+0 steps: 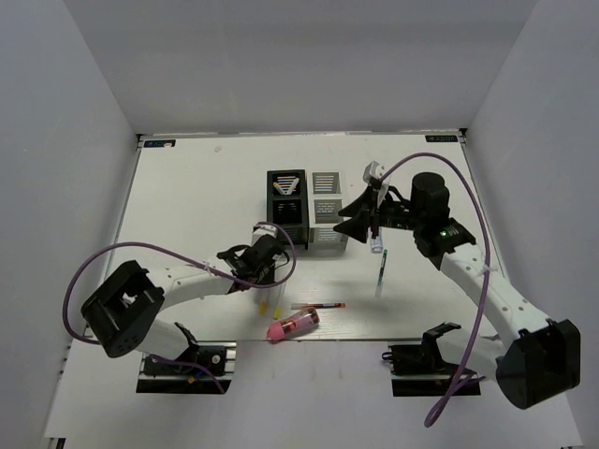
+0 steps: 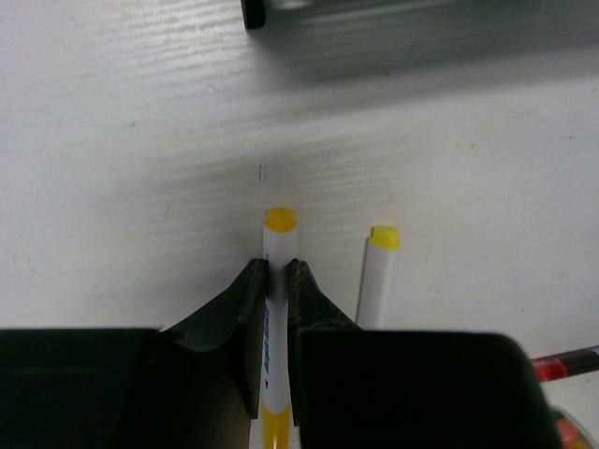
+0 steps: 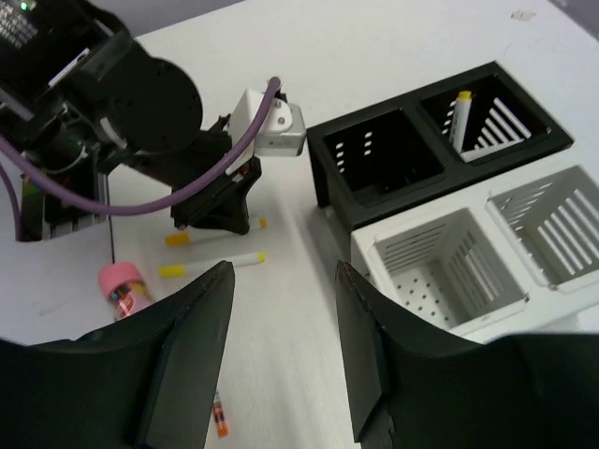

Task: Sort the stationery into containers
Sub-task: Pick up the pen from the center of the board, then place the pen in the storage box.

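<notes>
My left gripper [image 2: 276, 267] is shut on a white stick with yellow tips [image 2: 279, 241] lying on the table; it also shows in the top view [image 1: 265, 271]. A second white stick [image 2: 379, 271] lies just right of it. My right gripper [image 3: 281, 281] is open and empty, hovering beside the white container [image 3: 468, 253]; in the top view [image 1: 344, 220] it is just right of the containers. The black container [image 3: 440, 140] holds two white sticks [image 3: 460, 117] in its far compartment. A pink cylinder [image 1: 292, 325], a red pen [image 1: 318, 306] and a dark green pen [image 1: 381, 267] lie on the table.
The black box [image 1: 286, 196] and white box [image 1: 327, 210] stand joined at the table's middle. The pink cylinder and red pen lie close to the near table edge. A small pale item [image 1: 376, 245] lies under the right wrist, too small to identify.
</notes>
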{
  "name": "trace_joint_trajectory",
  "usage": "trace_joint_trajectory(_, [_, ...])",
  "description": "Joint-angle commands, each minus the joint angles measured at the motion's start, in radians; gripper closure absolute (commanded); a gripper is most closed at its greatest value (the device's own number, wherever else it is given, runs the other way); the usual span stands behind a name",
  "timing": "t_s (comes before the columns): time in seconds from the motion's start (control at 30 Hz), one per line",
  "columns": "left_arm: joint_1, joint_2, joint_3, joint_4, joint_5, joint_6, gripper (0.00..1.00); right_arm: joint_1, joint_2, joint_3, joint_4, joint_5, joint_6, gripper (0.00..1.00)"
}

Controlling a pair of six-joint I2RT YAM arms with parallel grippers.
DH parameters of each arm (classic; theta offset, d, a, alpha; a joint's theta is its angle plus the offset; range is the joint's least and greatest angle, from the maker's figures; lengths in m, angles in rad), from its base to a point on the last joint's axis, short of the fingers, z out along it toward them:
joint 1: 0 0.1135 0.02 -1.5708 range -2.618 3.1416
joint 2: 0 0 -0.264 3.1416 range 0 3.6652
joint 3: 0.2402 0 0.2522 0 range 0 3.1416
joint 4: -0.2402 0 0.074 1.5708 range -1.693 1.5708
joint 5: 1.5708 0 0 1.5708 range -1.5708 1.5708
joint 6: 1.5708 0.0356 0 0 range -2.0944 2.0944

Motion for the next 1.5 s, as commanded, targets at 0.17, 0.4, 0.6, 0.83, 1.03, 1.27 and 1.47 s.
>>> trace_joint_trajectory(0.17, [-0.034, -0.248, 0.125, -0.208, -0.048, 0.065, 1.00, 0.000, -0.124, -0.090, -0.182, -0.032, -0.172, 0.86])
trace_joint_trajectory(0.4, [-0.034, -0.349, 0.322, -0.021, -0.048, 0.301, 1.00, 0.012, -0.135, -0.149, -0.294, -0.052, -0.255, 1.00])
trace_joint_trajectory(0.6, [-0.003, -0.082, 0.493, 0.241, -0.232, 0.463, 1.00, 0.032, -0.084, -0.117, -0.366, -0.011, -0.263, 0.84])
trace_joint_trajectory(0.83, [0.066, 0.204, 0.672, 0.484, -0.393, 0.566, 1.00, 0.044, -0.075, -0.102, -0.385, 0.008, -0.276, 0.81])
trace_joint_trajectory(1.03, [0.150, 0.367, 0.797, 0.508, -0.398, 0.576, 1.00, 0.041, -0.104, -0.145, -0.378, 0.018, -0.280, 0.80])
trace_joint_trajectory(1.27, [0.192, 0.484, 0.894, 0.442, -0.350, 0.537, 1.00, 0.040, -0.114, -0.168, -0.375, 0.017, -0.292, 0.62])
trace_joint_trajectory(1.47, [0.192, 0.455, 0.787, 0.451, -0.318, 0.453, 1.00, 0.040, -0.088, -0.139, -0.375, 0.012, -0.292, 0.42])
